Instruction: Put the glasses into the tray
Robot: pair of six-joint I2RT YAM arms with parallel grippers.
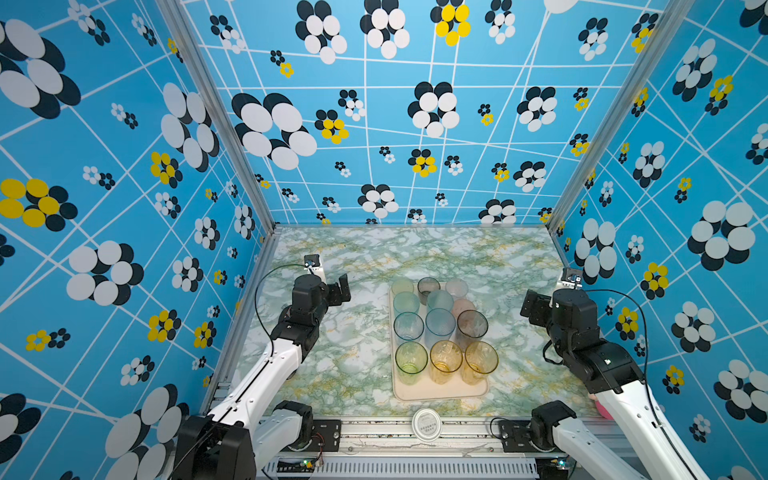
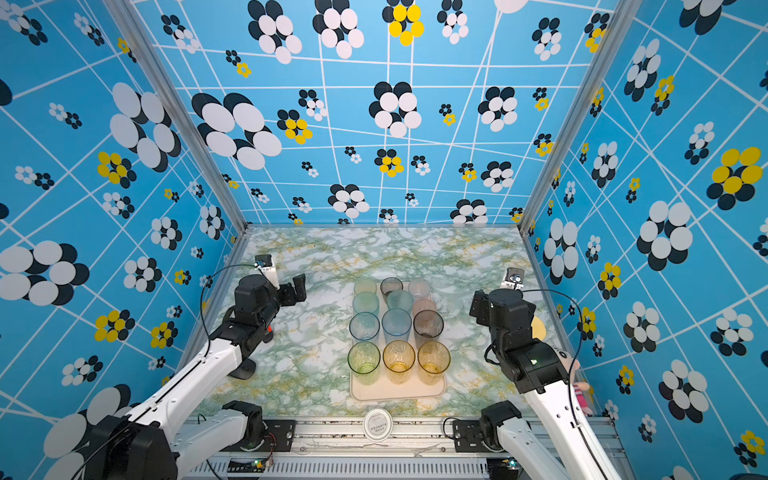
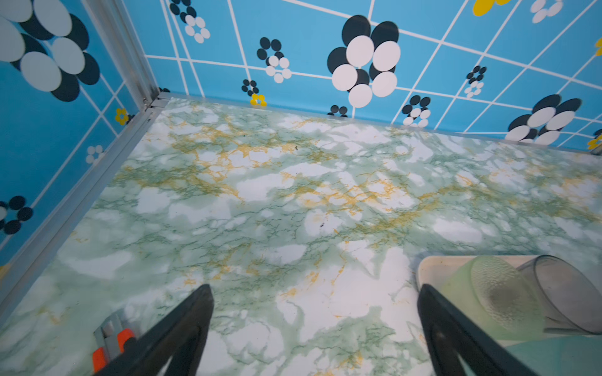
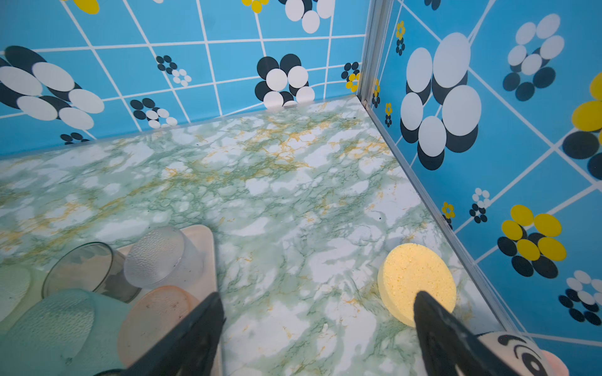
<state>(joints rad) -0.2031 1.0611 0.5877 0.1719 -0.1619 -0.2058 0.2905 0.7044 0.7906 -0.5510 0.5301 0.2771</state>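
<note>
**All Tumblers Aboard, Both Arms Clear**

At mid-left of a top view the left pincer (image 1: 340, 291) hangs over bare marble surface (image 1: 357, 257), jaws spread wide with nothing between them. At lower centre lies the cream tray (image 1: 440, 394). The tinted tumblers (image 1: 440, 328) fill it in tight rows of three (several look upside down in the wrist views), packed close so all fit. None stands outside it, so the job looks finished. At mid-right the right pincer (image 1: 531, 309) is likewise agape and empty, parked apart from the tray, probably to spare the rims.
</note>
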